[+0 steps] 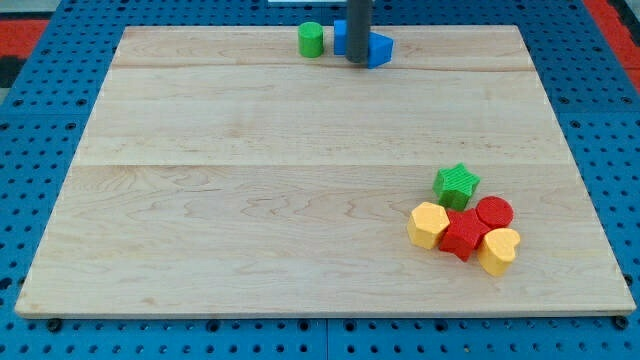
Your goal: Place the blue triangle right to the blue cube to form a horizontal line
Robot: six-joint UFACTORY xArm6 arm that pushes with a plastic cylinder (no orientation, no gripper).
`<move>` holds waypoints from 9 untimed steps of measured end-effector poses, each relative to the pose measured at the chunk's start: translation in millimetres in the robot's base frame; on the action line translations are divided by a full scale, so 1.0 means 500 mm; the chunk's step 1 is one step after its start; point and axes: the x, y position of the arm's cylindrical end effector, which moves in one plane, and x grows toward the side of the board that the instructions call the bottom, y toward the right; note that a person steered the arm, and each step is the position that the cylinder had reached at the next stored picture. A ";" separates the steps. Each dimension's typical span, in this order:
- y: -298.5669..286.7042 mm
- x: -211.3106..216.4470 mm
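Note:
The blue triangle (380,49) lies near the view's top edge of the wooden board (300,200), just right of my rod. The blue cube (341,37) sits directly left of it, partly hidden behind the rod. My tip (357,62) rests on the board between the two, touching or nearly touching the triangle's left side. A green cylinder (311,40) stands left of the blue cube.
At the view's lower right sits a tight cluster: a green star (456,184), a yellow hexagon (428,224), a red cylinder (494,212), a red block (463,237) and a yellow heart (499,250). A blue pegboard (40,150) surrounds the board.

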 end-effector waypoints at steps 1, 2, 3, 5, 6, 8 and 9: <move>0.043 -0.011; 0.068 -0.019; 0.058 0.009; 0.119 0.013; 0.135 -0.008; 0.145 -0.020; 0.166 0.072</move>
